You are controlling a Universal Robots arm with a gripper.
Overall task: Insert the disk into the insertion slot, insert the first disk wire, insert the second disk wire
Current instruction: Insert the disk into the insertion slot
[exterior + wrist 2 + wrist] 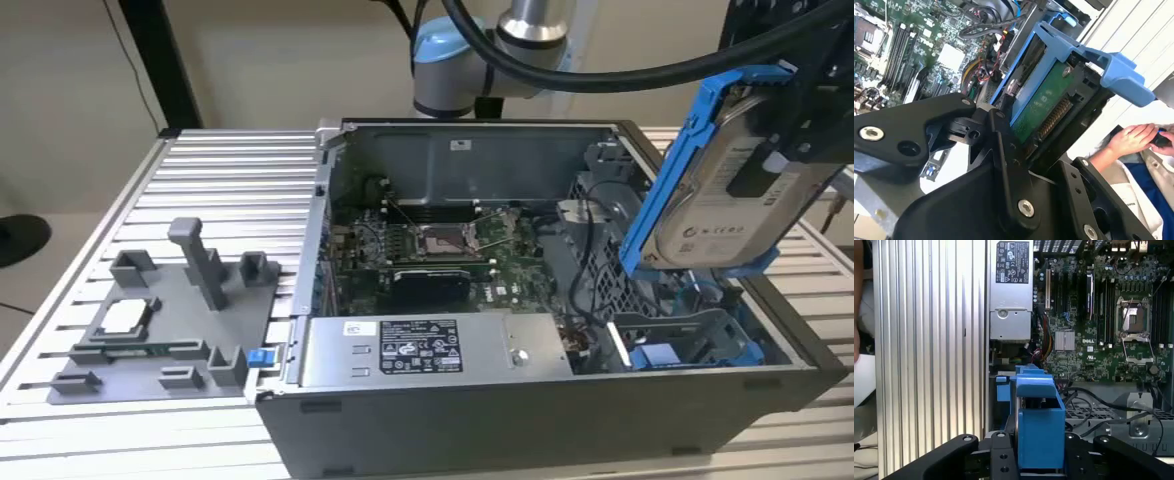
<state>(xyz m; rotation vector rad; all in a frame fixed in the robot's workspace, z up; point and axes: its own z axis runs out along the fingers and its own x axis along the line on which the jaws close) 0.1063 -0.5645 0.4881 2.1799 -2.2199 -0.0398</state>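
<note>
1. Black linkage plates of the hand (1021, 142) sit closest in both wrist views, clamped on the disk (1041, 107); its green circuit board faces the second wrist view.
2. Seen from the exterior view, the disk hangs in the air on edge and tilted, above the insertion slot (674, 352) and clear of it.
3. Its white printed label faces that view, the print too small to read; a blue carrier (683, 140) frames it.
4. Blue rails and tabs line the slot inside a dark perforated cage (607, 285).
5. The open computer case (534, 415) on the ribbed tabletop (227, 190) holds a motherboard (514, 262), a processor socket (445, 240) and a power-supply box (527, 345) with a black-and-white sticker.
6. At the exterior view's left, a grey holder tray (80, 390) carries a pale flat piece (124, 316).
</note>
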